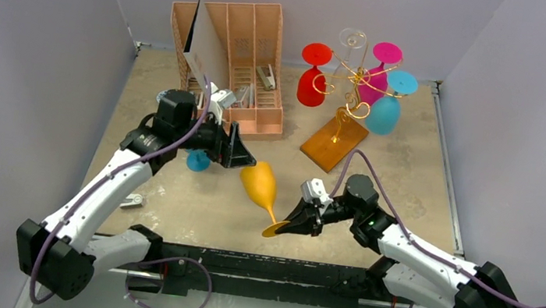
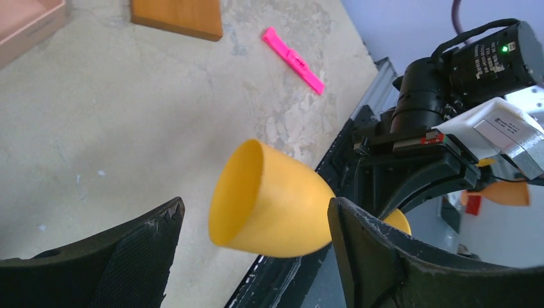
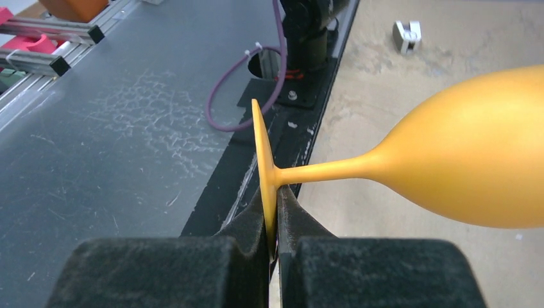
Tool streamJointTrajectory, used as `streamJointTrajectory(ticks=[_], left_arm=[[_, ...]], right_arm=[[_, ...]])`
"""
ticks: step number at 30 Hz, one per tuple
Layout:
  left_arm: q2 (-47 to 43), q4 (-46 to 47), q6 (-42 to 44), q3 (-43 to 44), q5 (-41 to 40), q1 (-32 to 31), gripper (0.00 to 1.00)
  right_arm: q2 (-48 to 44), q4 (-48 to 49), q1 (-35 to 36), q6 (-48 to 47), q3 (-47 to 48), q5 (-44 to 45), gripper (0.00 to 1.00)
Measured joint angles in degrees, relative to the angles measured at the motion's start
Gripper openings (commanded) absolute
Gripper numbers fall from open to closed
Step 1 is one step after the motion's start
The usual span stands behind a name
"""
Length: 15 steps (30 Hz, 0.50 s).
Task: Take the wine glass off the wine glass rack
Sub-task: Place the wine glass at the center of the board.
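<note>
Near table front, centre: yellow wine glass (image 1: 260,184) off the rack, held tilted, foot pinched edge-on in closed jaws of right gripper (image 1: 282,228). At bowl mouth: left gripper (image 1: 242,156), jaws wide, gripping nothing. Under left wrist: blue rounded item (image 1: 198,162), partly hidden. Back right: wine glass rack (image 1: 334,139) with red, clear, magenta and blue glasses hanging. Back left: file organiser (image 1: 265,67). Left wrist view only: pink clip (image 2: 292,59) on table. Right wrist view only: foot rim wedged between pads (image 3: 247,224).
</note>
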Motion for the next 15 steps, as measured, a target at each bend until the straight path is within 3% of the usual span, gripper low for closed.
streamJointTrajectory(ticks=[3, 10, 15], left_arm=[[3.7, 3.0, 0.0, 0.0, 7.7, 3.0, 0.77], [9.1, 5.7, -0.9, 0.0, 20.5, 3.2, 0.72], [8.8, 7.6, -1.3, 0.0, 27.5, 3.2, 0.61]], right_arm=[[-0.2, 4.7, 0.0, 0.9, -0.5, -1.8, 0.0], [-4.4, 7.0, 0.0, 0.8, -1.7, -3.5, 0.0], [-6.8, 6.1, 0.0, -1.2, -1.8, -3.5, 0.0]])
